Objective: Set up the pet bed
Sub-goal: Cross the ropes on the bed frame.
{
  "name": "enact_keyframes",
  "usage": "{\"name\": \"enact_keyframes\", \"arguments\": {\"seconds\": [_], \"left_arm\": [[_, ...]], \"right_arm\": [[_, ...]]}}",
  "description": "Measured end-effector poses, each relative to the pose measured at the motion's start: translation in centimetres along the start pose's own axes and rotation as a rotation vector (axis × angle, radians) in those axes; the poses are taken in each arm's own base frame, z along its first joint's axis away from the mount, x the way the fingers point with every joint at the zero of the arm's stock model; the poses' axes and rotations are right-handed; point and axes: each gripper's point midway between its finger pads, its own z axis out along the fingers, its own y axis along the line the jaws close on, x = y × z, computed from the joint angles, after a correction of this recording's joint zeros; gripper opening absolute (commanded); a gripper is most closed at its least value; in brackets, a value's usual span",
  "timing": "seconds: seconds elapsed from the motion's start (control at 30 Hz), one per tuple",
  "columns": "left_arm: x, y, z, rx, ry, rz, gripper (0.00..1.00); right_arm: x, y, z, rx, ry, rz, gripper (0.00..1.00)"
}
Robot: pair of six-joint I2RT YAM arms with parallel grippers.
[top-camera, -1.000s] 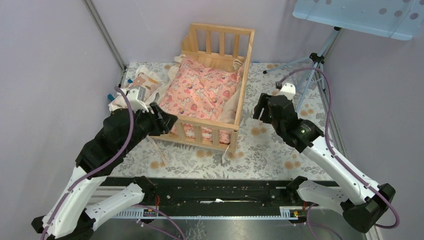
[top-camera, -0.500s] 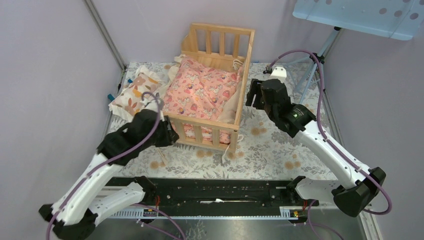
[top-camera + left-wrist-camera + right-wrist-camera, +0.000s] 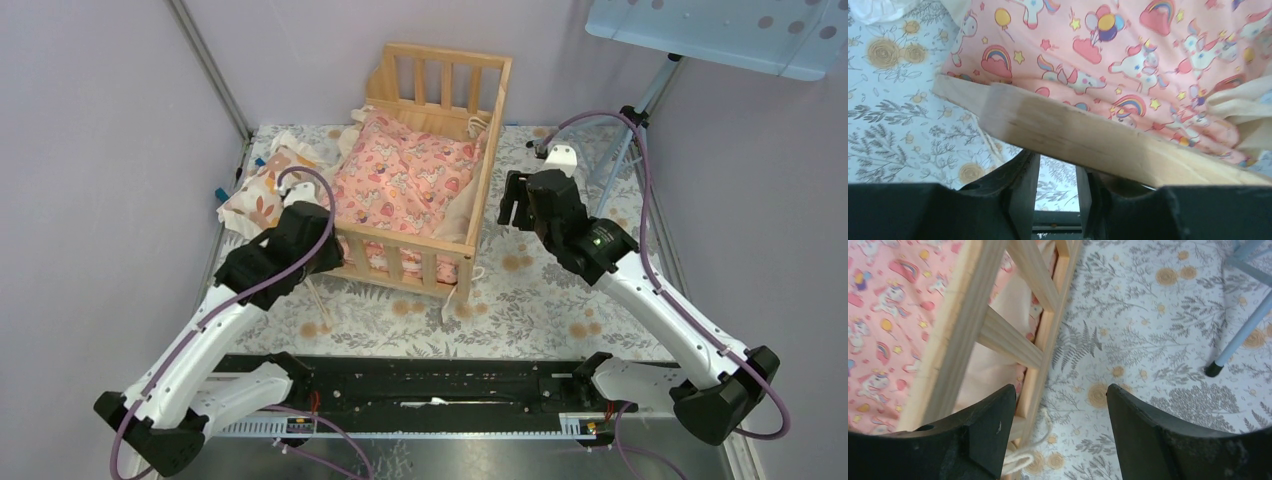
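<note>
Top external view: my two arms reach in from the near edge towards the pet bed [image 3: 400,244], one on either side of it.
Pet bed: it stands upright on the floral tablecloth [image 3: 545,295], towards the far middle of the table, with its tall slatted end by the back wall.
Inside the bed: a pink cushion [image 3: 405,180] printed with unicorns and rainbows lies rumpled in the frame, and cream fabric is bunched against the bed's right rail.
Pillow: a small cream pillow [image 3: 262,186] with orange leaf prints lies on the cloth just beside the bed's left side, outside the frame.
My left gripper [image 3: 1057,165]: I am at the bed's near left corner. In the left wrist view my two fingers stand close together, with a narrow strip of cloth showing between them. The end of the near rail crosses over my fingertips and hides them, so I cannot tell whether I have hold of the wood.
My right gripper [image 3: 1059,390]: my fingers are spread wide and hold nothing. I hang just beside the bed's right rail, about halfway along it. In the right wrist view one finger overlaps the foot of that rail and the other is over bare cloth.
Tripod leg [image 3: 1250,325]: blue with a black foot, it stands on the cloth to my right, well apart from the bed.
</note>
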Motion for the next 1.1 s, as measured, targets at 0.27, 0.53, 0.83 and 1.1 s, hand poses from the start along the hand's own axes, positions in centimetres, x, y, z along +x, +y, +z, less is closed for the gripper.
{"name": "enact_keyframes", "arguments": {"seconds": [0.27,0.53,0.83,1.1], "left_arm": [[2.8,-2.9,-0.8,0.263,0.001,0.024,0.50],[12.7,-9.0,-2.1,0.583,0.118,0.145,0.60],[20.0,-14.5,-2.9,0.695,-0.070,0.278,0.80],[20.3,-15.7,1.2,0.610,-0.280,0.242,0.77]], "right_arm": [[4.5,-1.9,-0.2,0.025,0.078,-0.020,0.75],[11.4,-3.4,-1.1,-0.023,0.190,0.037,0.75],[14.2,-3.6,-1.9,-0.084,0.193,0.143,0.75],[13.3,-3.2,-2.2,-0.117,0.143,0.182,0.75]]}}
